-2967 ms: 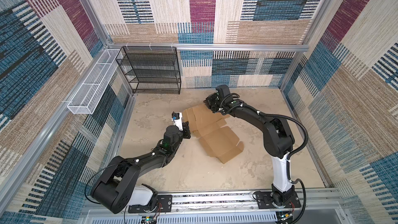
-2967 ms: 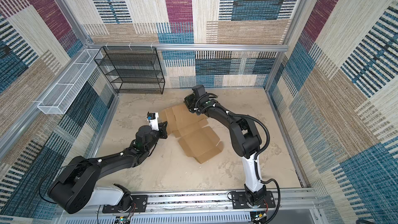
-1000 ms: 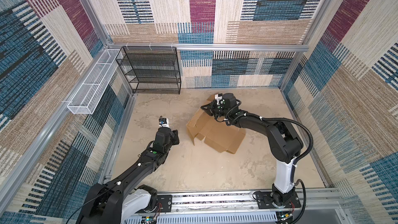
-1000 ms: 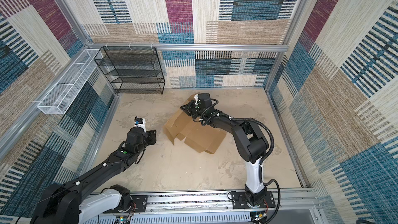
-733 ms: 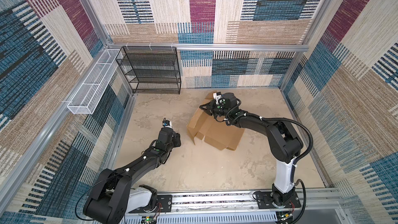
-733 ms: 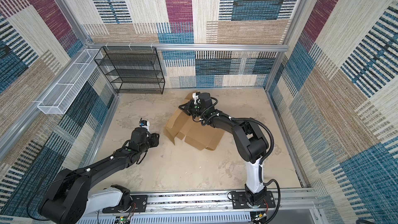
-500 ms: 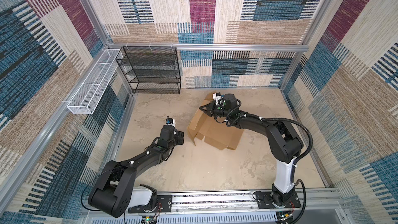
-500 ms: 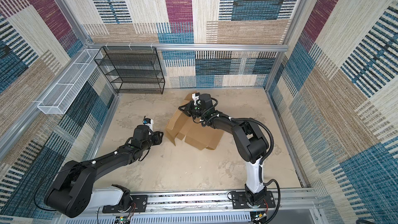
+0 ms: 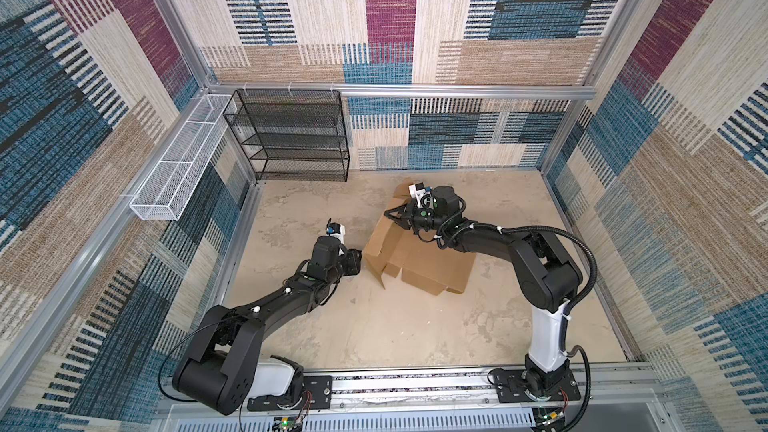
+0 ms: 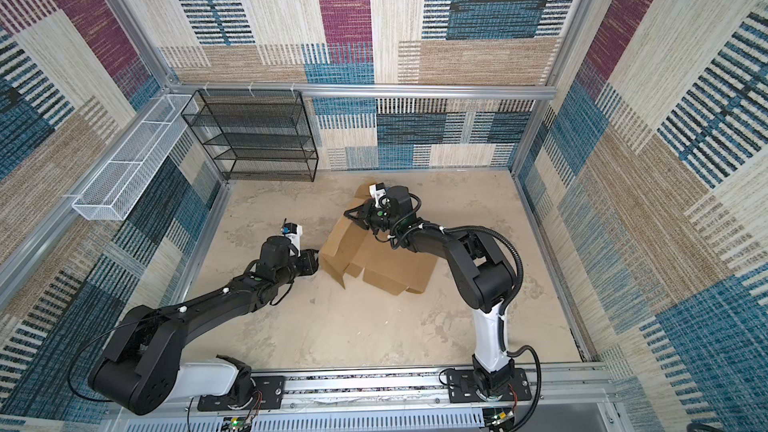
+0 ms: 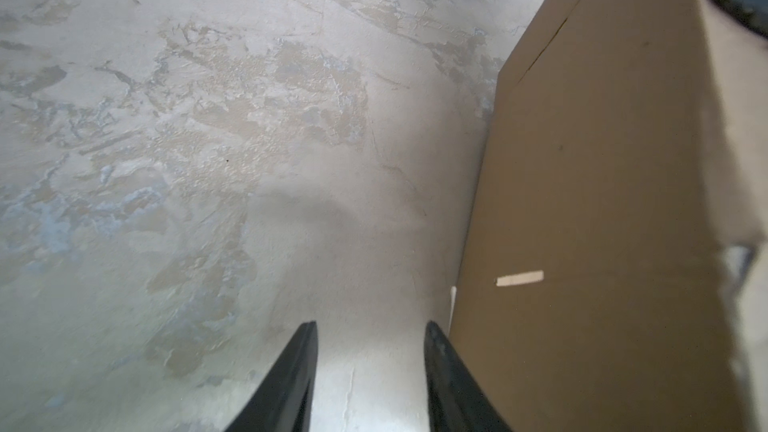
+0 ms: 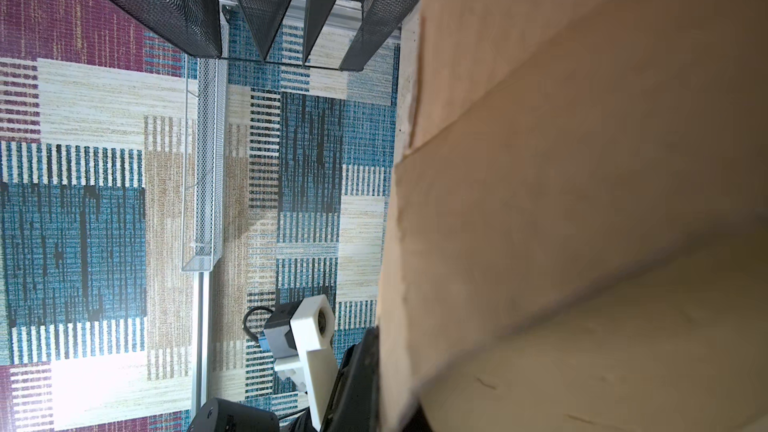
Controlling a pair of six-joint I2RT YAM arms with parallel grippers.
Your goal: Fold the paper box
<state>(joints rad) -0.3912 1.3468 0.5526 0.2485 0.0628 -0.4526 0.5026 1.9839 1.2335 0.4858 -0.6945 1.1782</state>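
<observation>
Your top views are bright and evenly lit from above. They're sharp right into the corners, with only faint soft shadows on the desk under the arms. Left wrist view is smeary along the far side of the paper box, plus a dim soft shadow just ahead of the left hand. In the right wrist view the close-up cardboard is out of focus, and one patch of wall blows out white.
</observation>
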